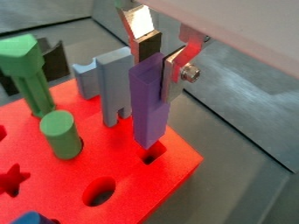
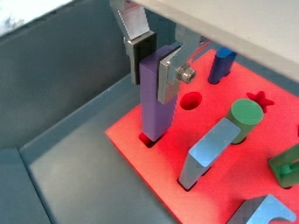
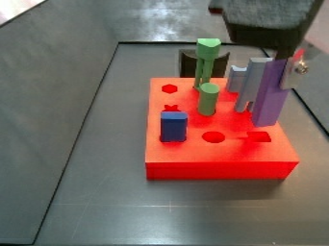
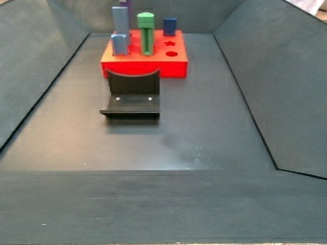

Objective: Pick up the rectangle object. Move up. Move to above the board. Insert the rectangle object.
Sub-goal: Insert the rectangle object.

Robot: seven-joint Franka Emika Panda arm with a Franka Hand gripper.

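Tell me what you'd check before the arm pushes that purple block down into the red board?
1. Grip: the gripper is shut on the rectangle object: ok.
2. Block upright in a side view: ok.
3. Lower end over the rectangular hole in the board: ok.
4. End already in the hole: cannot tell.
5. Grey-blue stepped block stands close beside, apart: ok.
6. Green peg clear of the path: ok.

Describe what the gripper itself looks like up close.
The gripper above the board has two flat silver plate fingers with dark pads on their inner faces. A silver screw head sits on one finger's side. In a side view its body is a dark block.
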